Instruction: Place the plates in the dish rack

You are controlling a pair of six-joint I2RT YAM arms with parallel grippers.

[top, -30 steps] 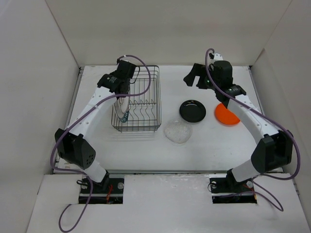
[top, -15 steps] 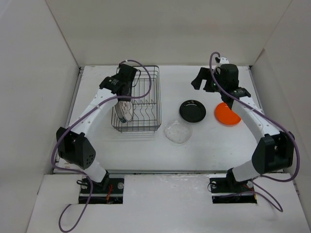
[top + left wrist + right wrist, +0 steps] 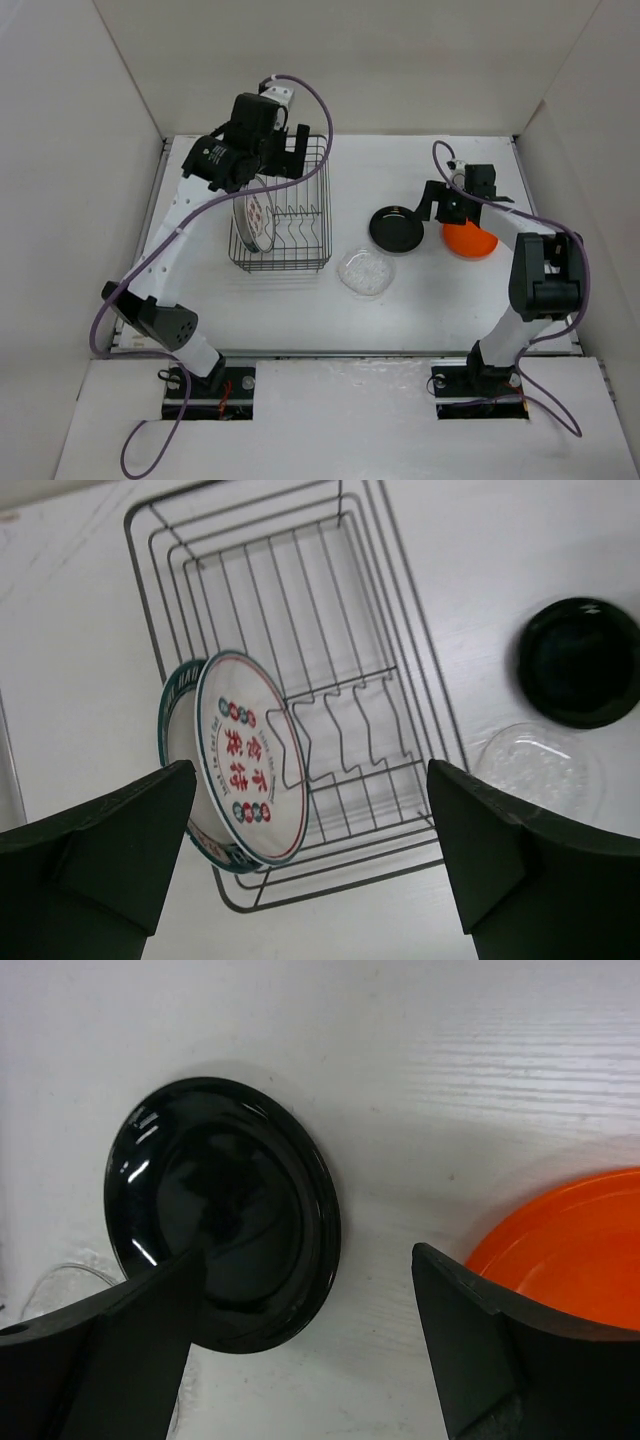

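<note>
The dish rack [image 3: 290, 266] [image 3: 340, 885] stands at the left of the table. Two plates stand upright at its left end: the white one with red characters [image 3: 258, 210] [image 3: 250, 755] leans on the dark-rimmed one [image 3: 175, 740] behind it. My left gripper [image 3: 290, 150] [image 3: 310, 880] hangs open above the rack, holding nothing. The glossy black plate [image 3: 396, 228] [image 3: 220, 1210] and the orange plate [image 3: 470, 240] [image 3: 560, 1240] lie flat on the table. My right gripper [image 3: 440, 205] [image 3: 310, 1350] is low and open between them, its left finger over the black plate's rim. The clear glass plate [image 3: 366, 271] [image 3: 540, 770] lies by the rack's front right corner.
White walls enclose the table on the left, back and right. Several divider tines [image 3: 340, 730] in the rack's right part stand free. The left arm's purple cable [image 3: 310, 130] loops over the rack's back.
My left gripper opened, let go of the red-character plate in the rack, and rose. My right gripper came down and forward to the gap between the black and orange plates.
</note>
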